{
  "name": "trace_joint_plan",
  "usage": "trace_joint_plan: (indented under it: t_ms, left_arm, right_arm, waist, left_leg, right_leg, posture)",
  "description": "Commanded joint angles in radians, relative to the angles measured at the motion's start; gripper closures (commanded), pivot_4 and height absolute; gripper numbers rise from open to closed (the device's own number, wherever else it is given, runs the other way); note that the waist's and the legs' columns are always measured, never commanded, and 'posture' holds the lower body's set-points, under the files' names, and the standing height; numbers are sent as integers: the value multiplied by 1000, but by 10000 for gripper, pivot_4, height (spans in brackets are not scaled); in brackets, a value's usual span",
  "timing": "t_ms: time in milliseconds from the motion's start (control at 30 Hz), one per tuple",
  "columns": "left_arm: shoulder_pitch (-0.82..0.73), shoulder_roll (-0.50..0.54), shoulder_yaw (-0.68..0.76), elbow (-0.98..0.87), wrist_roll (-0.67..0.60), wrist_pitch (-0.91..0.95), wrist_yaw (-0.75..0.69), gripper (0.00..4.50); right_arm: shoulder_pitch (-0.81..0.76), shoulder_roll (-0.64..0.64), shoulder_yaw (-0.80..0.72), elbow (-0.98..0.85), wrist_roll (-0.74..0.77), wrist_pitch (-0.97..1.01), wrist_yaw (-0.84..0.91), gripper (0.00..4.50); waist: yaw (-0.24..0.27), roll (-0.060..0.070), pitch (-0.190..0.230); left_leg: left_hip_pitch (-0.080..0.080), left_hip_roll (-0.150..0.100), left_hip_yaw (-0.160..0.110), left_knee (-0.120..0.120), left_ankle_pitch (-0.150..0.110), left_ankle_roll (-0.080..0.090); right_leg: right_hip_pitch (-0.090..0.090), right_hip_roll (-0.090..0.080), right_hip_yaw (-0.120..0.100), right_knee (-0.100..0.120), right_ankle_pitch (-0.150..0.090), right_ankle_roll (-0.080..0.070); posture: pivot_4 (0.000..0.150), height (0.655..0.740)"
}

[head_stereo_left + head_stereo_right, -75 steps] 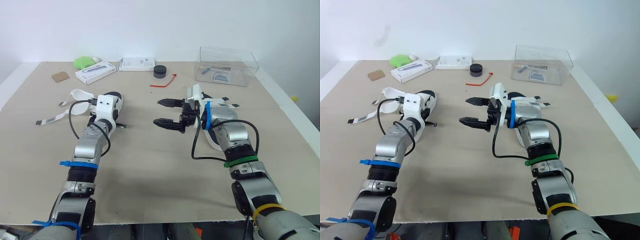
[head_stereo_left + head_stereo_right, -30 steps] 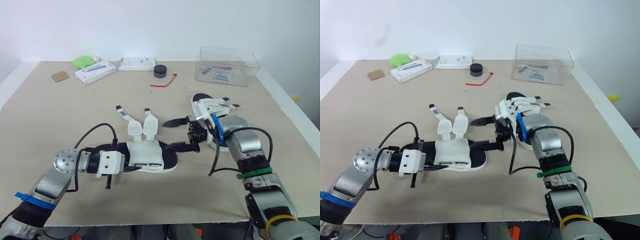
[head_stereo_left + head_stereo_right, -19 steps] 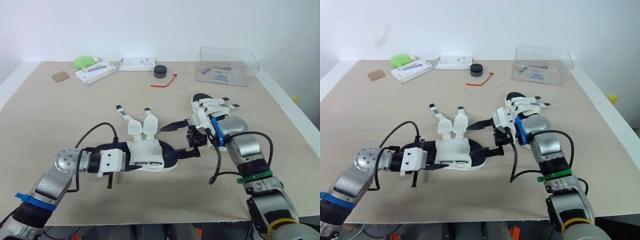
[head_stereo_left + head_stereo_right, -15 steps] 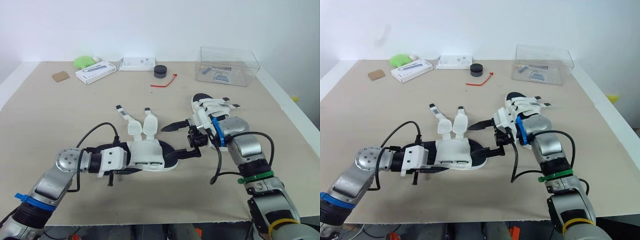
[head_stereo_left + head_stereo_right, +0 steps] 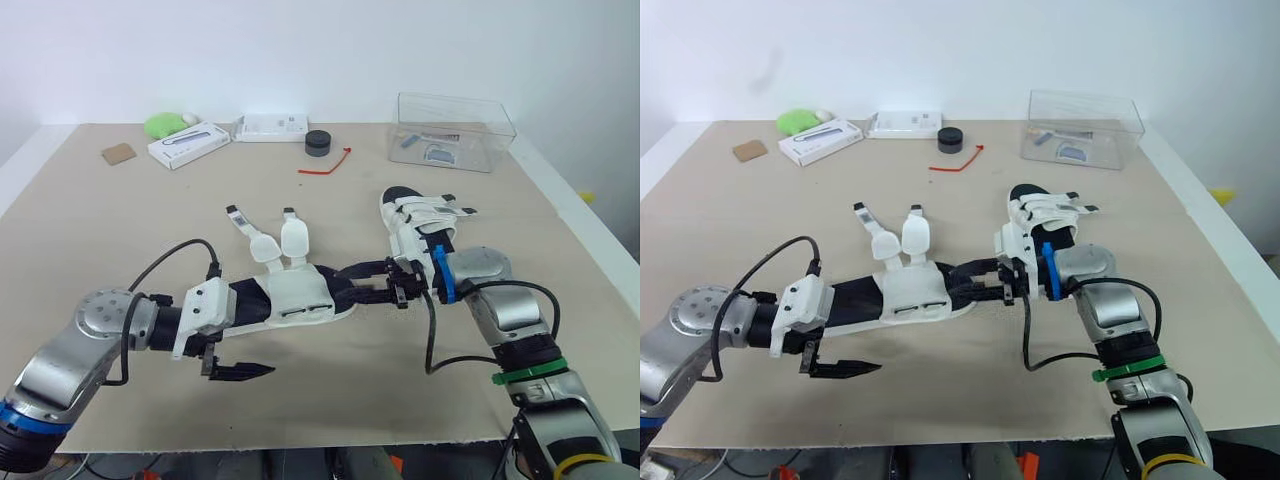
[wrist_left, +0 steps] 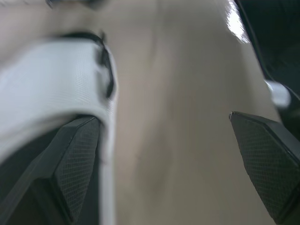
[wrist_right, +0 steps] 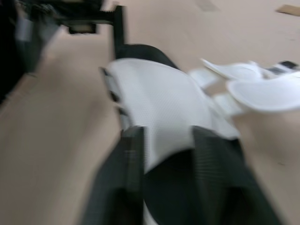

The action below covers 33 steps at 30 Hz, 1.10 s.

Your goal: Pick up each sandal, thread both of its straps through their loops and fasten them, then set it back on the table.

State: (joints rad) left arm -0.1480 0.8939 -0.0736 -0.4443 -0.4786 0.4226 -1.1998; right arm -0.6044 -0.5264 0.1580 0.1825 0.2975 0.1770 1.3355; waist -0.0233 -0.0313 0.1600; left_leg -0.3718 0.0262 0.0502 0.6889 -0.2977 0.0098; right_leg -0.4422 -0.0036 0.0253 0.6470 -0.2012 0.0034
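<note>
A white sandal (image 5: 296,292) with a black sole lies lengthwise between the robot's 2 arms at the middle of the beige table (image 5: 90,230). Its 2 straps (image 5: 293,237) are unfastened and fan out toward the far side. The right gripper (image 5: 348,285) is closing at the sandal's right-hand end, both black fingers over it; the right wrist view shows the white upper beyond their tips. The left gripper (image 5: 258,340) is at the opposite end with its fingers spread wide: 1 runs along the sandal's black sole, and the other finger (image 5: 240,371) juts out clear of the shoe over bare tabletop. Whether the sandal rests on the table or is raised just off it cannot be told. A second sandal (image 5: 418,214), its white straps folded across a black sole, sits on the table just behind the right wrist. Along the far edge, from the robot's left to its right, are a brown card square (image 5: 118,153), a green object (image 5: 162,125), a white box lying at an angle (image 5: 188,145), a flat white box (image 5: 273,127), a black round puck (image 5: 318,142), a red tie (image 5: 325,166) and a clear plastic bin (image 5: 480,112) holding small items.
</note>
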Motion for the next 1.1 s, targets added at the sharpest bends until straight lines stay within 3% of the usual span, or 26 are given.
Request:
trace_joint_plan:
  t_ms: [33, 200, 433, 767, 1100]
  left_arm:
    - [15, 44, 31, -20, -19, 14, -33, 0]
    - [-44, 64, 99, 52, -104, 112, -39, 0]
    - [-182, -6, 180, 162, -179, 239, 79, 0]
    - [-236, -88, 128, 243, -90, 287, 239, 0]
    - [-393, -203, 141, 493, -127, 566, 373, 0]
  right_arm:
    - [-53, 20, 3, 70, -42, -76, -32, 44272]
    - [-107, 58, 28, 172, -103, -128, -72, 44272]
    - [-38, 46, 107, 87, -127, -45, -42, 44272]
    - [-14, 54, 137, 73, -171, -29, -83, 44272]
    - [-5, 54, 139, 71, -185, -67, -90, 44272]
  waist:
    - [0, 0, 0]
    - [1, 0, 0]
    - [2, 0, 0]
    - [0, 0, 0]
    - [-1, -2, -1]
  left_leg:
    - [0, 0, 0, 0, 0, 0]
    - [0, 0, 1, 0, 0, 0]
    - [0, 0, 0, 0, 0, 0]
    - [0, 0, 0, 0, -1, 0]
    - [2, 0, 0, 1, 0, -1]
  right_leg:
    - [0, 0, 0, 0, 0, 0]
    - [0, 1, 1, 0, 0, 0]
    - [0, 0, 0, 0, -1, 0]
    - [0, 0, 1, 1, 0, -1]
    - [1, 1, 1, 2, 0, -1]
  posture:
    - [1500, 7400]
    - [1500, 7400]
    - [1500, 7400]
    - [1500, 7400]
    - [1500, 7400]
